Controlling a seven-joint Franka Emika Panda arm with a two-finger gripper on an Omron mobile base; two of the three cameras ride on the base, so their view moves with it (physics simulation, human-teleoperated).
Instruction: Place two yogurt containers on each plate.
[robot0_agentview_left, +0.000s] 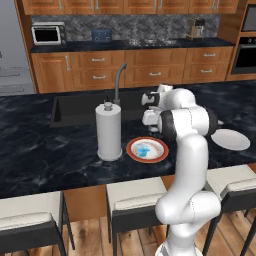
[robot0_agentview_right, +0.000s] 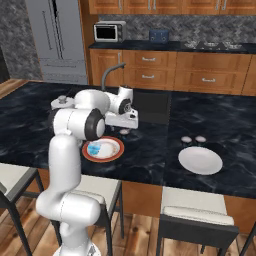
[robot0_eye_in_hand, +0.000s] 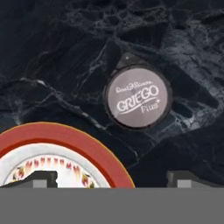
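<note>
A dark yogurt container (robot0_eye_in_hand: 137, 97) with a pinkish-grey "GRIEGO" lid stands on the black counter, just past the rim of the orange-red rimmed plate (robot0_eye_in_hand: 65, 142). My gripper (robot0_eye_in_hand: 113, 179) hangs open above it, its fingertips (robot0_eye_in_hand: 41, 178) spread wide with nothing between them. That same container (robot0_agentview_right: 124, 132) sits under the hand in the right base view. On the orange-red rimmed plate (robot0_agentview_right: 111, 150) lies a light blue yogurt container (robot0_agentview_right: 94, 148). Two more containers (robot0_agentview_right: 186, 139) (robot0_agentview_right: 200, 138) stand side by side just behind the plain white plate (robot0_agentview_right: 200, 160).
A tall white paper-towel roll (robot0_agentview_left: 108, 131) stands left of the orange-red rimmed plate (robot0_agentview_left: 147, 149). Behind it are the sink (robot0_agentview_left: 80, 107) and its curved tap (robot0_agentview_left: 118, 80). Stools (robot0_agentview_left: 135, 195) line the counter's near edge.
</note>
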